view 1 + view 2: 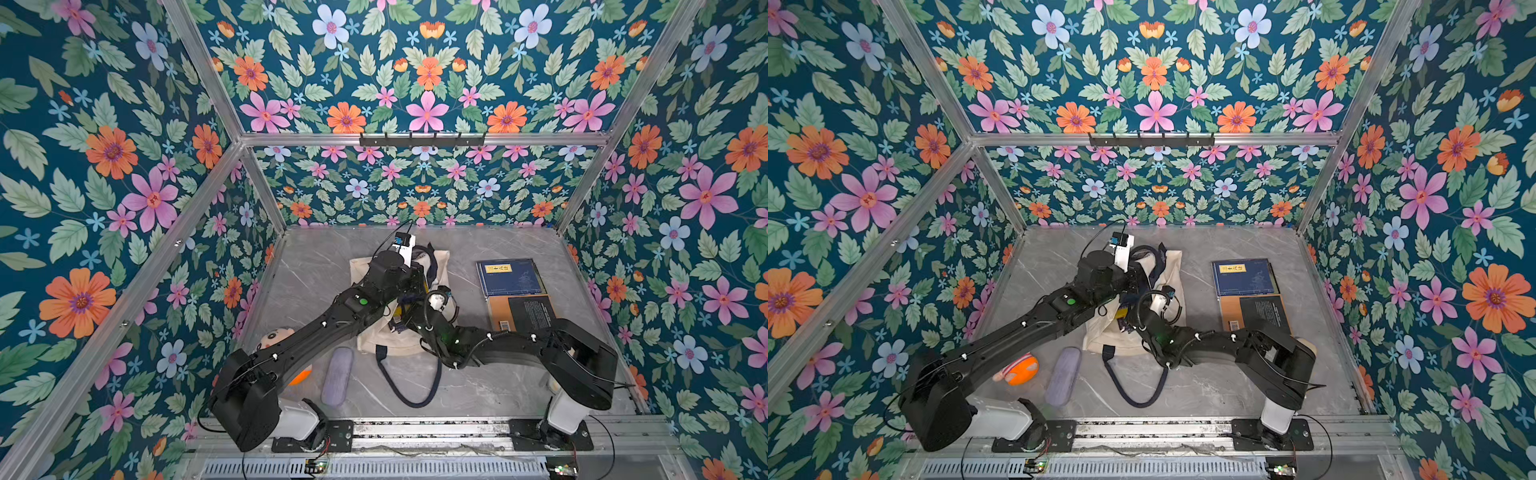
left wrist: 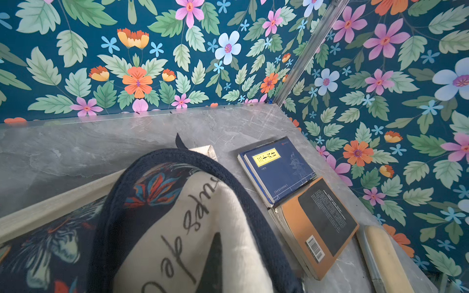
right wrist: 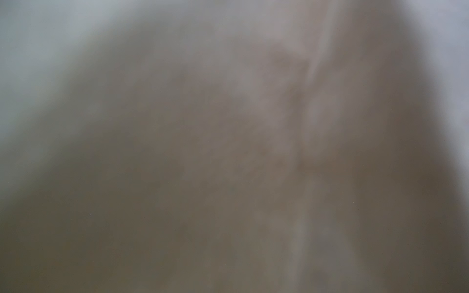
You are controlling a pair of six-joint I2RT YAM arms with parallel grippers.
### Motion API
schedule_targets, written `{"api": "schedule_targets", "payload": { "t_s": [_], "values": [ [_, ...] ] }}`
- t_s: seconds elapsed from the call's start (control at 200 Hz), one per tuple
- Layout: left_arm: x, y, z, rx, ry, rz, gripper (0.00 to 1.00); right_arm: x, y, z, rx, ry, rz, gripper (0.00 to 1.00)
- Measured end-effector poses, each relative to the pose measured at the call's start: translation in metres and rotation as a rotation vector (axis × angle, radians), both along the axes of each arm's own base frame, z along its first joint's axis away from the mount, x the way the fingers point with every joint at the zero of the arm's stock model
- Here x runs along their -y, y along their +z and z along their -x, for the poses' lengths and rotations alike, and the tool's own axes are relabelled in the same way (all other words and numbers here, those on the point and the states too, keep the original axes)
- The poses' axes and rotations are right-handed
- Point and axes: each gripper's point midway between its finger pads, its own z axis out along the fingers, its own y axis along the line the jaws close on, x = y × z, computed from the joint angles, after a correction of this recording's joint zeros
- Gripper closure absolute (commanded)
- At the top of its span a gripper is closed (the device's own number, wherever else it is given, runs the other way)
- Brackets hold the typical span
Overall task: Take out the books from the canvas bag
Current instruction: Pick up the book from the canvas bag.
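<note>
At table centre, left gripper (image 1: 415, 282) pinches the canvas bag (image 1: 374, 336) rim, fully closed. Right gripper (image 1: 405, 311) reaches inside it, finger spread unreadable. Two books (image 1: 510, 277) lie alongside.

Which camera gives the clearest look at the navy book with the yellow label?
The left wrist view: the navy book is close and sharp, its yellow label plain. Both top views show the book far smaller, on the table beside the canvas bag. The right wrist view is only a blur.
</note>
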Motion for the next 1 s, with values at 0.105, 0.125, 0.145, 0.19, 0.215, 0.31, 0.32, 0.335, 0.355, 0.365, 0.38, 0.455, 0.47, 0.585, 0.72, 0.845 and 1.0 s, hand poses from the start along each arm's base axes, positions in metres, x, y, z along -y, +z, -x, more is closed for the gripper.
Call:
{"api": "schedule_targets", "payload": {
  "t_s": [0.105, 0.125, 0.145, 0.19, 0.215, 0.31, 0.32, 0.335, 0.355, 0.365, 0.38, 0.455, 0.47, 0.585, 0.72, 0.845, 1.0],
  "values": [
    [0.0, 0.001, -0.001, -0.001, 0.006, 0.006, 1.0, -0.008, 0.002, 0.019, 0.011, 0.04, 0.001, 0.39],
    [0.0, 0.001, -0.001, -0.001, 0.008, 0.005, 1.0, -0.012, 0.002, 0.025, 0.012, 0.053, 0.002, 0.39],
    [0.0, 0.001, -0.002, -0.001, 0.009, 0.006, 1.0, -0.014, 0.003, 0.03, 0.013, 0.064, 0.002, 0.39],
    [0.0, 0.001, -0.002, -0.001, 0.012, 0.007, 1.0, -0.022, 0.005, 0.04, 0.018, 0.092, 0.0, 0.39],
    [-0.001, 0.002, -0.002, 0.0, 0.016, 0.008, 1.0, -0.026, 0.006, 0.046, 0.02, 0.108, -0.004, 0.39],
    [-0.003, 0.003, -0.004, 0.001, 0.035, 0.01, 1.0, -0.036, 0.007, 0.06, 0.025, 0.149, -0.002, 0.38],
    [-0.003, 0.003, -0.005, 0.0, 0.036, 0.011, 1.0, -0.038, 0.007, 0.062, 0.026, 0.153, -0.002, 0.38],
    [-0.003, 0.003, -0.005, -0.001, 0.038, 0.012, 1.0, -0.04, 0.008, 0.063, 0.026, 0.158, -0.002, 0.37],
    [-0.003, 0.003, -0.005, -0.002, 0.039, 0.013, 1.0, -0.042, 0.009, 0.066, 0.03, 0.165, -0.001, 0.37],
    [-0.004, 0.003, -0.005, -0.002, 0.04, 0.014, 1.0, -0.043, 0.009, 0.066, 0.032, 0.166, 0.0, 0.37],
    [-0.004, 0.003, -0.005, -0.003, 0.041, 0.014, 1.0, -0.045, 0.009, 0.068, 0.035, 0.171, 0.002, 0.37],
    [-0.004, 0.003, -0.005, -0.003, 0.046, 0.015, 1.0, -0.053, 0.007, 0.076, 0.033, 0.195, 0.007, 0.37],
    [-0.004, 0.002, -0.006, -0.004, 0.048, 0.016, 1.0, -0.053, 0.004, 0.077, 0.03, 0.199, 0.01, 0.37],
    [-0.004, 0.001, -0.006, -0.009, 0.049, 0.018, 1.0, -0.048, -0.013, 0.068, 0.008, 0.182, 0.038, 0.36],
    [-0.004, 0.002, -0.006, -0.012, 0.05, 0.025, 1.0, -0.055, -0.012, 0.052, 0.018, 0.177, 0.031, 0.37],
    [-0.004, 0.003, -0.004, -0.014, 0.049, 0.034, 1.0, -0.044, -0.023, 0.032, 0.004, 0.14, 0.038, 0.37],
    [-0.005, 0.001, -0.002, -0.021, 0.048, 0.043, 1.0, -0.045, -0.015, 0.007, 0.011, 0.112, 0.017, 0.37]
  ]
}}
